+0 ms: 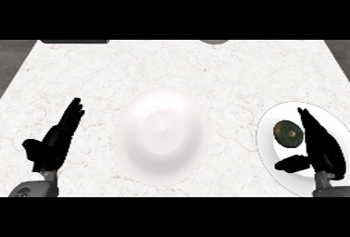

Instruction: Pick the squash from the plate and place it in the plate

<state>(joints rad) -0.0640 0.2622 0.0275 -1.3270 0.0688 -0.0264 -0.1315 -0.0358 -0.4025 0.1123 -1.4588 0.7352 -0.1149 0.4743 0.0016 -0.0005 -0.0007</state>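
A dark green squash [288,133] with a brownish centre lies on the white plate [279,115] at the right. My right hand [320,147] hovers over that plate just right of the squash, fingers straight and pointing away, thumb out to the left below the squash. It holds nothing. A second white plate [163,136] sits in the middle of the counter with nothing on it. My left hand [56,139] rests open at the left, fingers up, well apart from both plates.
The white marble counter [178,69] stretches back to its far edge, where a dark object [74,41] and a grey one [215,41] just show. Dark floor flanks the counter's left and right sides.
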